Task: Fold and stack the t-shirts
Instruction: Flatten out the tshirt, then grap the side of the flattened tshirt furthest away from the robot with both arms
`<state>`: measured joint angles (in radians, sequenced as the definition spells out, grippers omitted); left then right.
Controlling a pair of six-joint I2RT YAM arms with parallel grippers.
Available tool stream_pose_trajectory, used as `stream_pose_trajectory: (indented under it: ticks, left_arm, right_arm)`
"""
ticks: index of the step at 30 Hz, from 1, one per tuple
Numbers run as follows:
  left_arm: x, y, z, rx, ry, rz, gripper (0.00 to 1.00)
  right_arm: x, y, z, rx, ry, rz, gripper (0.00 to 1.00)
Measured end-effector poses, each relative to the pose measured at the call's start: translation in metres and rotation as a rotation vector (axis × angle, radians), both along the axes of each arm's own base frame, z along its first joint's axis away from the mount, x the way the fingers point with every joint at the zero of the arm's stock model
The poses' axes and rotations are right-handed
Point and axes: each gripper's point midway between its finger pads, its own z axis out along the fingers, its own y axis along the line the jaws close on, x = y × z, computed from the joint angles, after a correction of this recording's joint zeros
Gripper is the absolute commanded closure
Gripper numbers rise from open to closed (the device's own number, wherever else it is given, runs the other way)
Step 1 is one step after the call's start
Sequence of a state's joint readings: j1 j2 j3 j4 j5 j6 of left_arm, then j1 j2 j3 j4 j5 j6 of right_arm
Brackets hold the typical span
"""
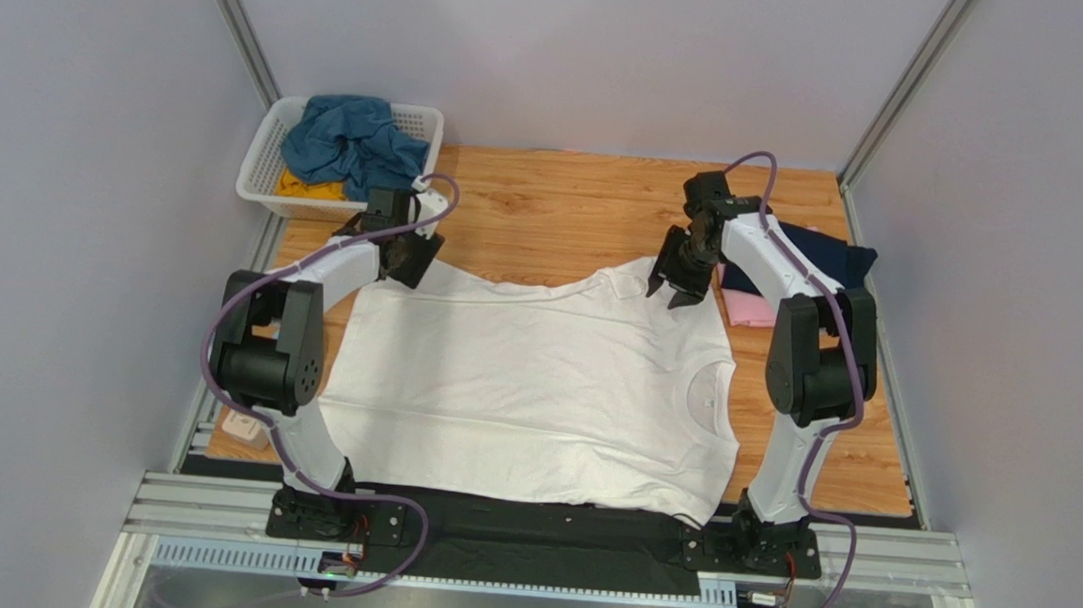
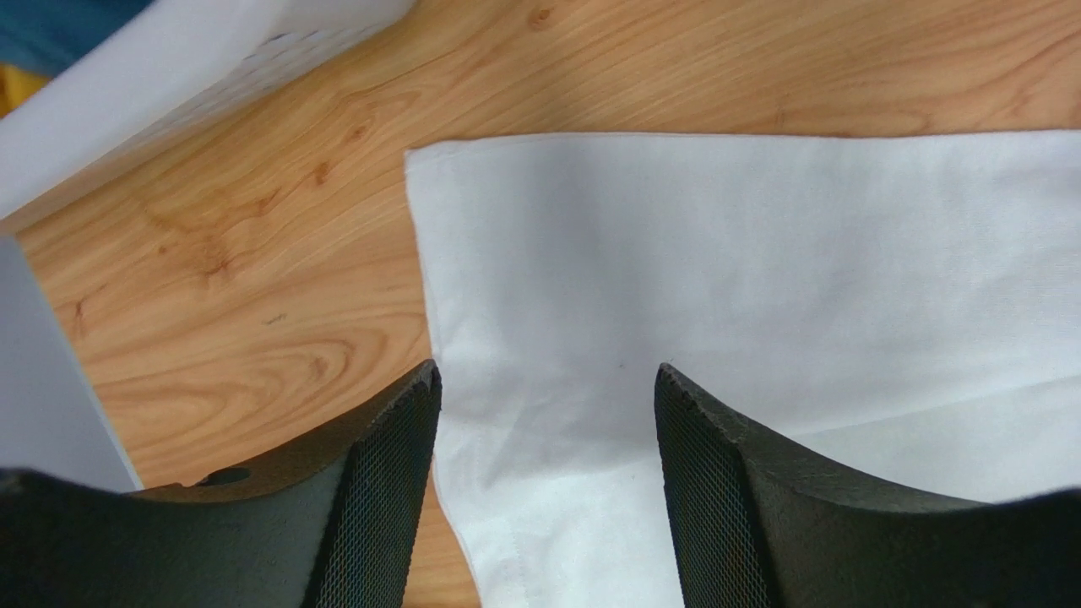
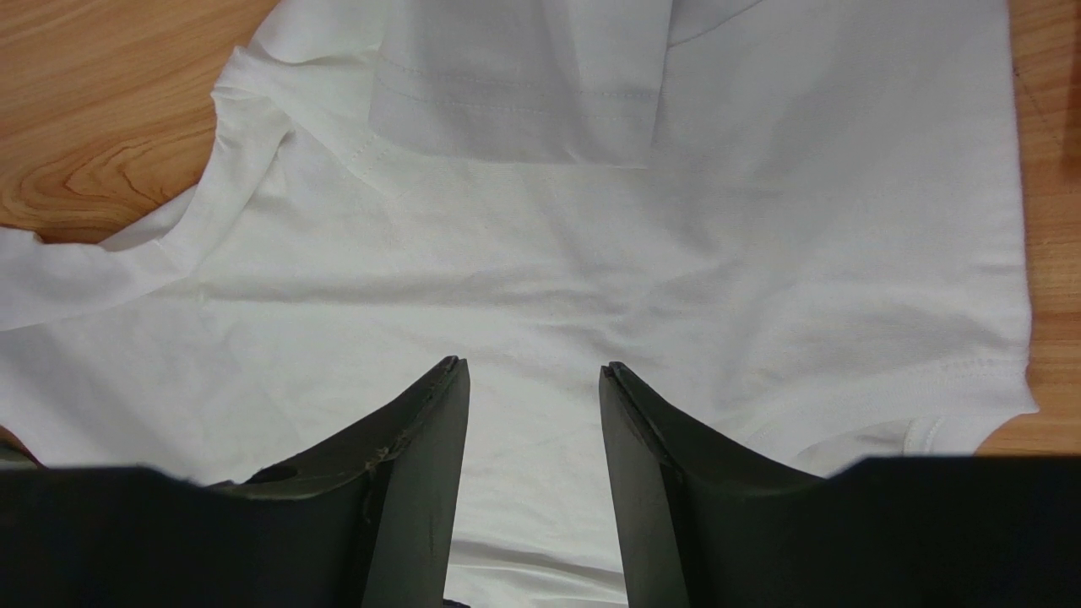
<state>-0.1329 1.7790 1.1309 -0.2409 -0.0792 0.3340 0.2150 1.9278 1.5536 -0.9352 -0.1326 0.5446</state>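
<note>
A large white t-shirt (image 1: 528,388) lies spread flat on the wooden table. My left gripper (image 1: 409,261) is open just above its far left corner. In the left wrist view the gripper (image 2: 548,370) has the white cloth (image 2: 761,253) lying flat between its fingers, with the cloth's edge next to the left finger. My right gripper (image 1: 678,287) is open over the far right part of the shirt. In the right wrist view the gripper (image 3: 533,365) has white cloth (image 3: 571,253) between its fingers, past a folded-in sleeve (image 3: 520,101). Neither gripper holds anything.
A white slatted basket (image 1: 267,161) at the far left holds a teal-blue t-shirt (image 1: 353,138) and a yellow one (image 1: 307,188). A navy t-shirt (image 1: 819,251) and a pink one (image 1: 745,310) lie at the far right, beside the right arm. Grey walls enclose the table.
</note>
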Motion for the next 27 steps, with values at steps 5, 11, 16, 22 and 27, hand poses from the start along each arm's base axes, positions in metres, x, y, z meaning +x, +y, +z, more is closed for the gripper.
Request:
stream_pose_trajectory:
  ticks: [5,11,16,22,27]
  left_arm:
    - [-0.002,0.007,0.029,-0.074,-0.102,0.090,0.31]
    - [0.017,0.021,0.029,-0.196,-0.094,0.201,0.33]
    - [0.031,0.034,0.012,-0.277,-0.037,0.269,0.34]
    - [0.026,0.028,0.003,-0.311,0.023,0.260,0.36]
    - [0.032,0.022,0.003,-0.331,0.045,0.242,0.36]
  right_arm:
    - [0.001,0.002,0.005,0.010,-0.018,0.010,0.52]
    - [0.000,0.002,0.004,0.015,-0.028,0.023,0.52]
    - [-0.006,0.001,0.002,0.013,-0.024,0.030,0.52]
    - [-0.006,0.001,0.002,0.016,-0.026,0.031,0.52]
    - [-0.006,0.001,0.002,0.016,-0.026,0.032,0.52]
